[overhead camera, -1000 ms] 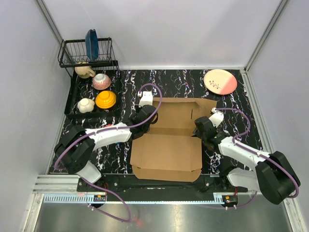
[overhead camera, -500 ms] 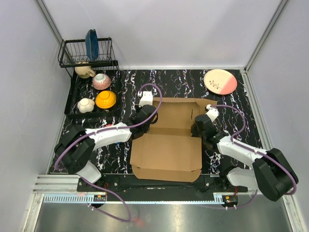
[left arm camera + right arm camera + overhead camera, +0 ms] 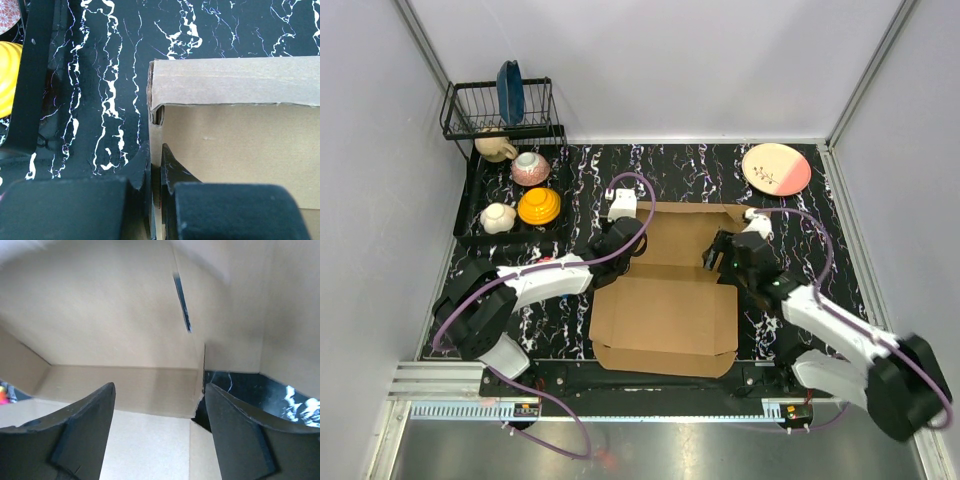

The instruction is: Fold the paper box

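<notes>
The box [image 3: 665, 310] lies open on the tabletop [image 3: 690, 170] btw both arms. Left tool [image 3: 155, 162] is closed on its left side wall, one finger inside, one outside. Right tool [image 3: 159, 390] hangs spread wide, gripping nothing, over the inner right corner, w/ a slot [image 3: 182, 302] just ahead. Risks, I think: the pinch is thin, so a pull off the crease line may tear or bend the wall, or the wall slips out. Nothing pins the base, so the box may slide. Right tool could catch the corner flap. Rack [image 3: 500, 110] w/ yellow bowl [image 3: 539, 206] is well left of left tool, plate [image 3: 776, 168] beyond right tool; neither obstructs.
</notes>
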Controlling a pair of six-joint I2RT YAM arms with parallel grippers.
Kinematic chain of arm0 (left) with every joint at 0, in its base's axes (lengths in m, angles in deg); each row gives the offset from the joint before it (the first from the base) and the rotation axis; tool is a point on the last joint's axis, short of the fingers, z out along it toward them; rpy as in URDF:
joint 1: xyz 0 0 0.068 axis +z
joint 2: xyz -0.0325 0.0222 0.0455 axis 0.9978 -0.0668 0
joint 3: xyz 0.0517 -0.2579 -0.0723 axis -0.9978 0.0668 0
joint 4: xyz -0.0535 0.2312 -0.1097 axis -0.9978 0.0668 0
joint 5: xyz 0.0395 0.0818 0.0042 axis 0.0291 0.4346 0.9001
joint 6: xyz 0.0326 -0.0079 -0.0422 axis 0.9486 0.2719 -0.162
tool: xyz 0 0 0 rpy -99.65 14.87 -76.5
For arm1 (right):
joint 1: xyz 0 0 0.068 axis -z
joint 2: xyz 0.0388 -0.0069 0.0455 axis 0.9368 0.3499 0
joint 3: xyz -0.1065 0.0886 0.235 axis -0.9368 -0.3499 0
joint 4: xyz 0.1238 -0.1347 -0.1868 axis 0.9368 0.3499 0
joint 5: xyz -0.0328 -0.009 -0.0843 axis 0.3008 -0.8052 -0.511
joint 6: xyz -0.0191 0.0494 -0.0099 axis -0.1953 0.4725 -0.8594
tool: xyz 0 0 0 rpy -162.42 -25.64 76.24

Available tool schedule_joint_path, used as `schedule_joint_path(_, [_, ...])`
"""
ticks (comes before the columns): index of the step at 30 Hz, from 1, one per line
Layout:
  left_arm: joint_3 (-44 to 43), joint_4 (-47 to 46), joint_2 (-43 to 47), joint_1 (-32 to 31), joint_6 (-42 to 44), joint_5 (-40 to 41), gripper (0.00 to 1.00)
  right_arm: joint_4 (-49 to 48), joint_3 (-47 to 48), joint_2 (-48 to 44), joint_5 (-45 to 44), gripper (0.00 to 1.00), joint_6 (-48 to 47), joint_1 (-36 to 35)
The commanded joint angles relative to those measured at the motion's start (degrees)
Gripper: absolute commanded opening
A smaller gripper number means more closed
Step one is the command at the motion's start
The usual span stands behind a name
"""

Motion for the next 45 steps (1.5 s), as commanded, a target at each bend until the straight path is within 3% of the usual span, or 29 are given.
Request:
schedule_joint_path(1, [1.11, 2.34, -1.30, -0.26, 0.00, -2.22, 0.00, 11.39, 8.53, -12.58, -7.10, 0.80, -6.24, -0.11])
schedule_joint_path(6, [1.11, 2.60, -0.95, -0.26, -0.61, -2.22, 0.00, 17.57, 12.93, -18.38, -18.16, 0.82, -9.94, 0.15])
schedule_joint_path(8, [1.46, 2.60, -0.34, -0.26, -0.79, -2.22, 0.00, 20.03, 13.11, -17.78, -24.77, 0.78, -9.24, 0.94])
schedule_joint_path(9, [1.72, 2.51, -0.16, -0.26, -0.97, -2.22, 0.00, 20.56, 12.94, -16.47, -25.65, 0.71, -8.63, 2.25])
schedule_joint_path(13, [2.17, 2.60, 0.46, -0.26, -1.14, -2.48, 0.00, 20.13, 11.88, -12.16, -23.04, 0.59, -4.59, 6.63])
schedule_joint_path(24, [2.16, 2.95, 1.60, -0.53, -0.53, -2.49, 0.00, 8.71, 5.83, -4.07, -19.25, 0.67, -0.10, 14.47])
schedule_joint_path(34, [2.61, 2.86, 1.87, -0.88, 0.35, -1.96, 0.00, -15.88, -2.88, -2.39, -9.86, 0.62, -3.86, 17.64])
schedule_joint_path(36, [2.52, 2.86, 1.78, -0.88, 0.61, -1.96, 0.00, -17.75, -4.02, -2.48, -8.53, 0.58, -4.40, 17.55])
schedule_joint_path(40, [2.43, 2.86, 1.52, -0.88, 0.79, -1.78, 0.00, -19.77, -4.99, -2.30, -4.93, 0.35, -5.45, 17.55])
schedule_joint_path(45, [1.99, 3.04, 1.16, -0.88, 0.97, -1.87, 0.00, -19.08, -7.19, -8.18, -2.72, 0.22, -5.72, 17.64])
